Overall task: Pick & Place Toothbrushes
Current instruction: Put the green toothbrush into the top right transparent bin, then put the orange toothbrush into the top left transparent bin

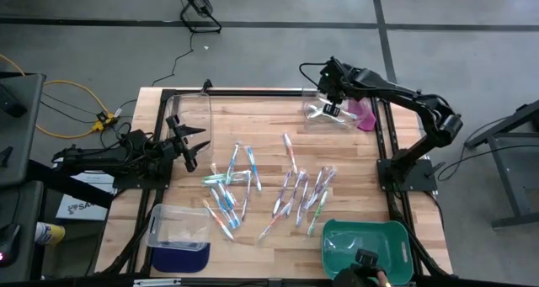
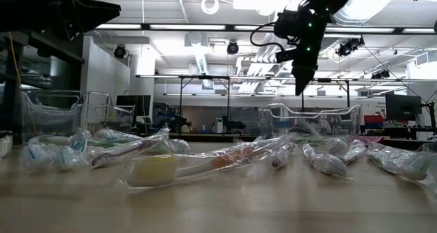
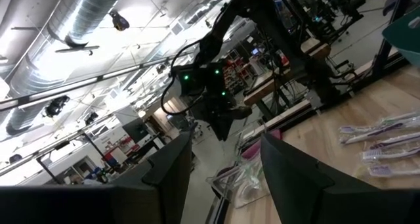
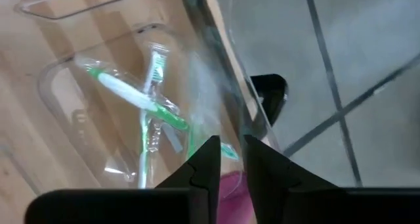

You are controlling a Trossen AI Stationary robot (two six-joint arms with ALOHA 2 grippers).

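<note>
While right gripper (image 1: 333, 108) hovers over clear bin (image 1: 316, 123), seemingly slightly parted, left gripper (image 1: 192, 144) open, toothbrushes (image 1: 269, 190) scattered.

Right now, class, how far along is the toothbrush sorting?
Early days. Done: a few green toothbrushes lie in the clear bin at the table's far right. In hand: nothing; the right claw hangs over that bin, fingers slightly apart and empty. The left claw waits open at the left edge. Left: the toothbrush pile mid-table.

The table (image 1: 278, 165) was pale wood with a smooth, matt plank top. The toothbrushes (image 1: 227, 199) on it lay in glossy, crinkled clear film. On the table's far edge, the bin (image 4: 79, 112) was clear, glossy plastic.
</note>
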